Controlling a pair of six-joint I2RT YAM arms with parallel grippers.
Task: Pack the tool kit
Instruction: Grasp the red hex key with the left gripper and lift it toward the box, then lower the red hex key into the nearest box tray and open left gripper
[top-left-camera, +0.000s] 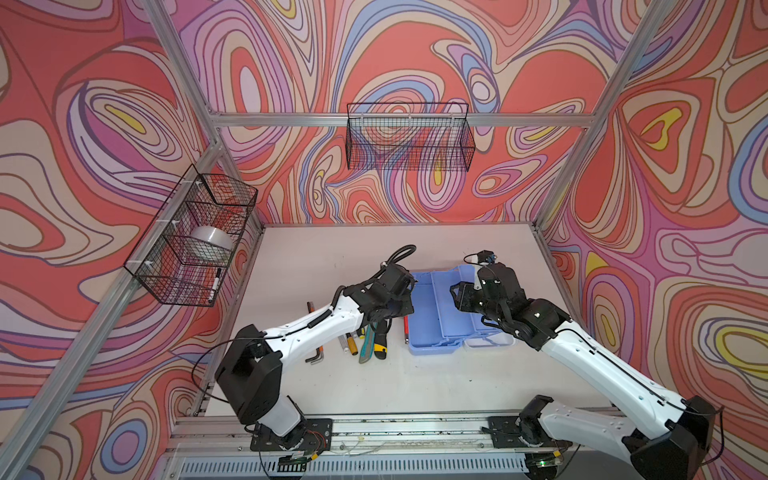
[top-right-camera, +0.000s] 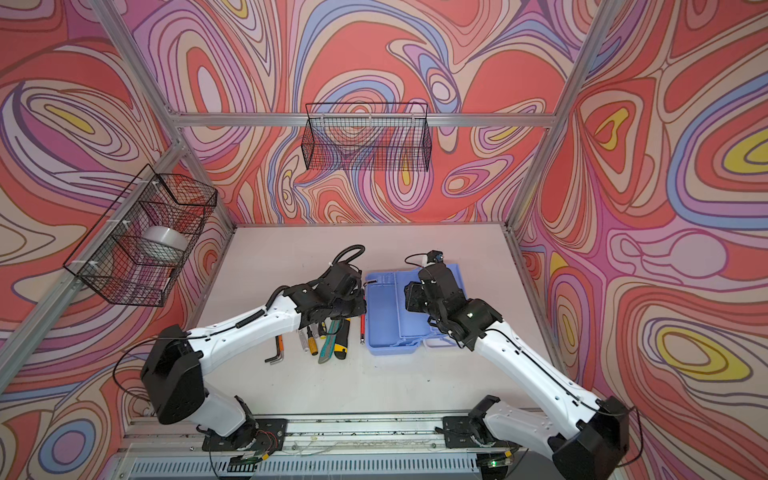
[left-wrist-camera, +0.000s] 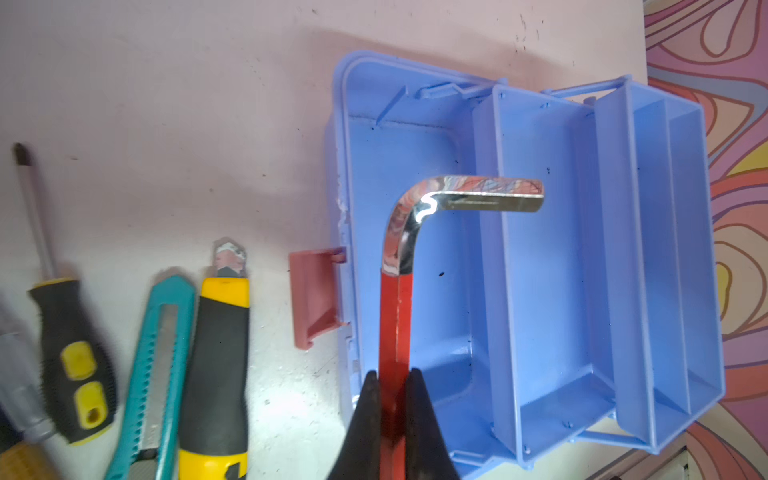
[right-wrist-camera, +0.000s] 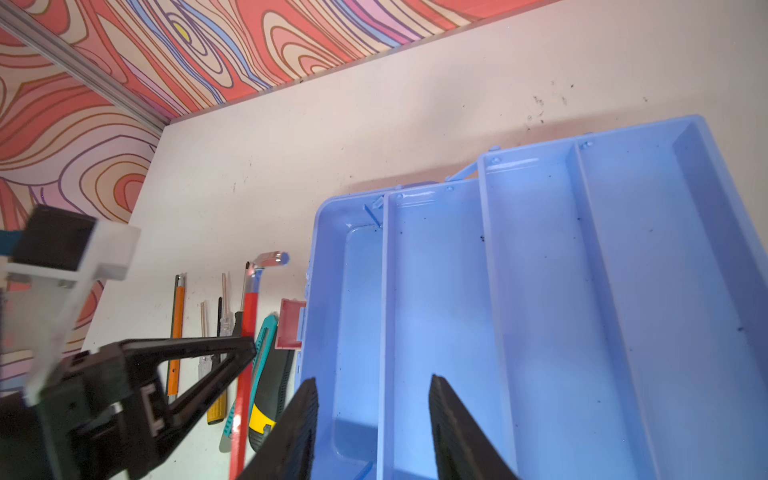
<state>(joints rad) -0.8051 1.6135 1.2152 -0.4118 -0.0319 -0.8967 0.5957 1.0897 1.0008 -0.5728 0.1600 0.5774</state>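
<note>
Low in the middle of the left wrist view, the fingers of the left gripper (left-wrist-camera: 393, 376) are pressed onto the red sleeve of an L-shaped hex key (left-wrist-camera: 397, 291), whose bare chrome bend and short leg reach well ahead of the grip. Seen there, the key overlaps the open tool box (left-wrist-camera: 343, 174). In a top view, though, it (top-left-camera: 405, 328) sits just beside the box's left wall, near the red latch (left-wrist-camera: 313, 297), so I judge it not yet over the rim. To do this step well, lift clear of latch and wall and carry the key rightward in the top views until all of it is above the deep bottom compartment. Keep the long leg parallel to the long walls, lower it close to the floor, then let go; the mirror-smooth steel may pivot in so short a grip. At the lower centre of its wrist view, the fingers of the right gripper (right-wrist-camera: 372, 378) stand spread above the box with nothing between them, and should keep out of the path. The box is glossy, thin light-blue plastic with stepped fold-out trays, all bare. On the matte worktop (left-wrist-camera: 166, 124), at lower left, lie a teal utility knife (left-wrist-camera: 160, 353), a yellow-and-black utility knife (left-wrist-camera: 220, 353) and a rubbery-handled screwdriver (left-wrist-camera: 72, 357).
</note>
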